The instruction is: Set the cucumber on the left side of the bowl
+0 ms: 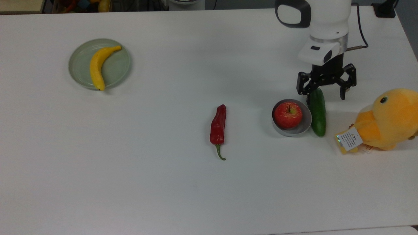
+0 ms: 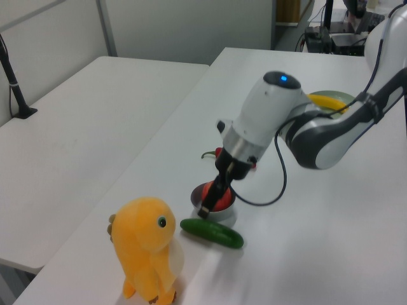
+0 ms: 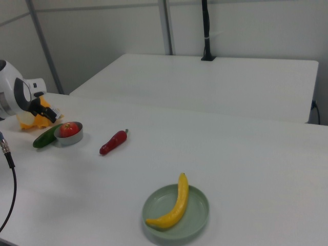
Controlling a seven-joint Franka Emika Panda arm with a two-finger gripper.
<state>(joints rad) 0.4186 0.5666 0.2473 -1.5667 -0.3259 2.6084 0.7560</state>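
Observation:
The dark green cucumber (image 1: 317,112) lies flat on the white table, close against the grey bowl (image 1: 291,132) on the top view's right. The bowl holds a red apple (image 1: 287,115). My gripper (image 1: 325,91) hangs open just above the cucumber's far end, fingers spread wide with nothing between them. In the left view the cucumber (image 2: 212,233) lies in front of the bowl (image 2: 227,213), with the gripper (image 2: 213,198) lifted above them. In the right view the cucumber (image 3: 45,137) lies on the right view's left of the bowl (image 3: 70,139), below the gripper (image 3: 45,114).
A yellow plush duck (image 1: 388,119) sits close to the cucumber on the top view's right. A red chili (image 1: 218,125) lies mid-table. At the far left a pale green plate (image 1: 78,55) holds a banana (image 1: 98,65).

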